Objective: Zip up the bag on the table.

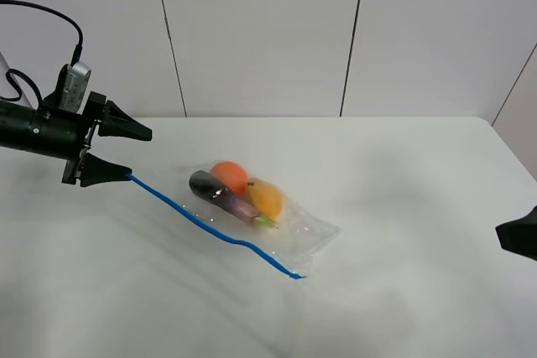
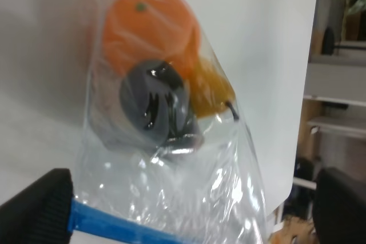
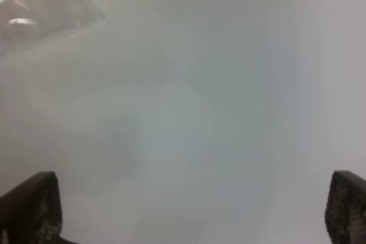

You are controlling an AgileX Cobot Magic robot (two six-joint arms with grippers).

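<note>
The clear crinkly bag (image 1: 281,228) lies in the middle of the white table (image 1: 403,182). It holds an orange fruit (image 1: 229,175), a yellow fruit (image 1: 265,197) and a dark eggplant (image 1: 220,196). Its blue zipper strip (image 1: 210,228) runs from the bag's near corner up to the left. My left gripper (image 1: 139,153) is open wide at the strip's left end, and the strip's tip touches its lower finger (image 1: 109,171). The left wrist view shows the bag (image 2: 171,158), the strip (image 2: 114,230) against one finger (image 2: 34,210), and the open gripper (image 2: 194,198). My right gripper (image 3: 194,198) is open and empty, far right (image 1: 518,236).
A corner of the bag (image 3: 46,4) shows at the edge of the right wrist view. White wall panels (image 1: 260,31) stand behind the table. Shelving (image 2: 337,95) shows beyond the table edge in the left wrist view.
</note>
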